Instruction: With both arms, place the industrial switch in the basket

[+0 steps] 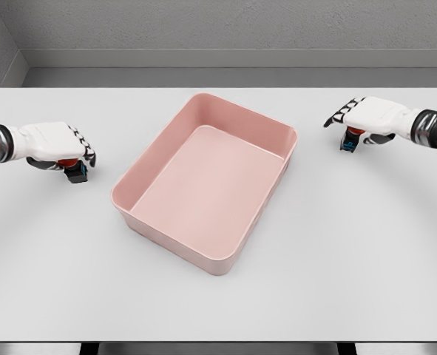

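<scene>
Resting on a pale grey desk [218, 296] on either side of an empty pink plastic basket [279, 132]: two small industrial switches, each a dark block with a red cap and a blue edge. Left switch [73, 169] tucked under the white left hand [64, 148], near the basket's left wall but apart from it; right switch [352, 139] under the white right hand [366, 118], well apart from the basket's far right corner. Each hand lying over its switch, fingers reaching down past the cap; whether either is properly clenched on the block or merely cupping it, impossible to tell from this angle. Likely light, rigid and hard-shelled, with smooth faces that could slip and a rounded cap that offers poor purchase, so better pinched across the flat sides of the body, low down, than by the top. Nothing else on the desk; only the basket's raised rim standing between each switch and the open floor of the basket, calling for a lift clear of the wall before any move inward. Grey walls behind, well out of reach.
</scene>
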You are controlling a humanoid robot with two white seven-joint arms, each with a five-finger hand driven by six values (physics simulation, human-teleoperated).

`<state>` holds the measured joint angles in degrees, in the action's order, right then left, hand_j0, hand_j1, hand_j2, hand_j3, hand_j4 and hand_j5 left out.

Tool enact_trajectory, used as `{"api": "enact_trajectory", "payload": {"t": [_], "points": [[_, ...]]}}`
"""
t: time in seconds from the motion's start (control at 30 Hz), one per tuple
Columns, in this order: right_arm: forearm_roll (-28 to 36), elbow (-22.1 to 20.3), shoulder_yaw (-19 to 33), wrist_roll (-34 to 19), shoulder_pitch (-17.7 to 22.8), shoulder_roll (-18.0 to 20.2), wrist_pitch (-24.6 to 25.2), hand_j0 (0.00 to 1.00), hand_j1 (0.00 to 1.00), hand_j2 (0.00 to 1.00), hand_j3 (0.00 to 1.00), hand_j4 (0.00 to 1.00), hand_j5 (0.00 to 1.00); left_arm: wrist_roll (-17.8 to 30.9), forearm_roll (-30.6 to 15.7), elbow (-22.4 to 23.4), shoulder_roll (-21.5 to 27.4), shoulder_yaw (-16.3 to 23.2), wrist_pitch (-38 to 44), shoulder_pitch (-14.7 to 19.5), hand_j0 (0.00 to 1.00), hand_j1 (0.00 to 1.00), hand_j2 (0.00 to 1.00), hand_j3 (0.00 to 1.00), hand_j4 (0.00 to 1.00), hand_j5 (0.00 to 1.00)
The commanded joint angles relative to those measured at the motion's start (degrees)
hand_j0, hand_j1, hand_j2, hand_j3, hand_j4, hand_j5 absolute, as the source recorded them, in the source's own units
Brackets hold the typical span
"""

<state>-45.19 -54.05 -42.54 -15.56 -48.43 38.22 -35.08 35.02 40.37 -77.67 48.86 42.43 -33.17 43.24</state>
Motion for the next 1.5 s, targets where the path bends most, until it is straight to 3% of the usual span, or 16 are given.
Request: {"api": "enact_trajectory", "payload": {"t": [0.0, 0.03, 0.2, 0.3, 0.5, 0.63, 0.83, 0.97, 1.13, 1.27, 1.47], "points": [[-0.25, -0.01, 0.09, 0.00, -0.09, 0.01, 0.08, 0.73, 0.73, 0.73, 0.73, 0.73, 0.73, -0.02, -0.12, -0.02, 0.18, -0.07, -0.67, 0.00, 0.58, 0.58, 0.58, 0.58, 0.58, 0.58], [-1.65, -0.01, 0.09, 0.09, -0.26, 0.01, 0.08, 0.66, 0.66, 0.66, 0.66, 0.66, 0.66, -0.02, -0.12, -0.02, 0.18, 0.02, -1.11, 0.00, 0.55, 0.55, 0.55, 0.55, 0.55, 0.55], [-1.92, -0.01, 0.18, 0.09, -0.26, -0.08, 0.08, 0.60, 0.60, 0.60, 0.60, 0.60, 0.60, -0.02, -0.21, -0.81, 0.18, 0.02, -1.83, -0.09, 0.44, 0.44, 0.44, 0.44, 0.44, 0.44], [-1.92, -0.09, 0.18, 0.09, -0.26, -0.08, 0.08, 0.60, 0.60, 0.60, 0.60, 0.60, 0.60, -0.02, -0.47, -1.16, 0.36, 0.29, -1.83, 0.70, 0.43, 0.43, 0.43, 0.43, 0.43, 0.43], [-1.92, -0.09, 0.18, 0.09, -0.26, -0.08, 0.08, 0.56, 0.56, 0.56, 0.56, 0.56, 0.56, -0.02, -9.87, -1.16, 6.16, 0.37, -1.83, 5.01, 0.43, 0.43, 0.43, 0.43, 0.43, 0.43], [-1.92, -0.18, 0.18, 0.09, -0.35, -0.08, 0.08, 0.55, 0.55, 0.55, 0.55, 0.55, 0.55, -0.02, -15.50, -1.51, 6.33, 2.30, -1.83, 9.14, 0.43, 0.43, 0.43, 0.43, 0.43, 0.43], [-1.48, -0.71, 1.67, 0.09, -1.67, 0.10, 0.08, 0.54, 0.54, 0.54, 0.54, 0.54, 0.54, -0.02, -23.85, -12.58, 8.36, 4.32, -1.83, 12.04, 0.44, 0.44, 0.44, 0.44, 0.44, 0.44], [-1.48, -0.80, 1.76, 0.09, -1.76, 0.10, 0.08, 0.52, 0.52, 0.52, 0.52, 0.52, 0.52, -0.02, -26.22, -18.21, 7.39, 5.38, -1.83, 13.36, 0.44, 0.44, 0.44, 0.44, 0.44, 0.44], [-1.48, -0.80, 1.76, 0.09, -1.85, 0.10, 0.08, 0.51, 0.51, 0.51, 0.51, 0.51, 0.51, -0.02, -26.31, -18.48, -0.52, 9.78, -1.83, 15.73, 0.44, 0.44, 0.44, 0.44, 0.44, 0.44], [-1.39, -1.06, 3.17, 0.00, -1.76, 0.27, 0.08, 0.50, 0.50, 0.50, 0.50, 0.50, 0.50, -0.02, -26.05, -18.48, -2.54, 11.97, -1.83, 15.82, 0.44, 0.44, 0.44, 0.44, 0.44, 0.44], [-1.22, -2.64, 4.31, 0.00, -1.85, 0.54, 0.08, 0.50, 0.50, 0.50, 0.50, 0.50, 0.50, -0.02, -24.99, -18.04, -3.77, 14.43, -1.83, 15.21, 0.53, 0.53, 0.53, 0.53, 0.53, 0.53]]}}
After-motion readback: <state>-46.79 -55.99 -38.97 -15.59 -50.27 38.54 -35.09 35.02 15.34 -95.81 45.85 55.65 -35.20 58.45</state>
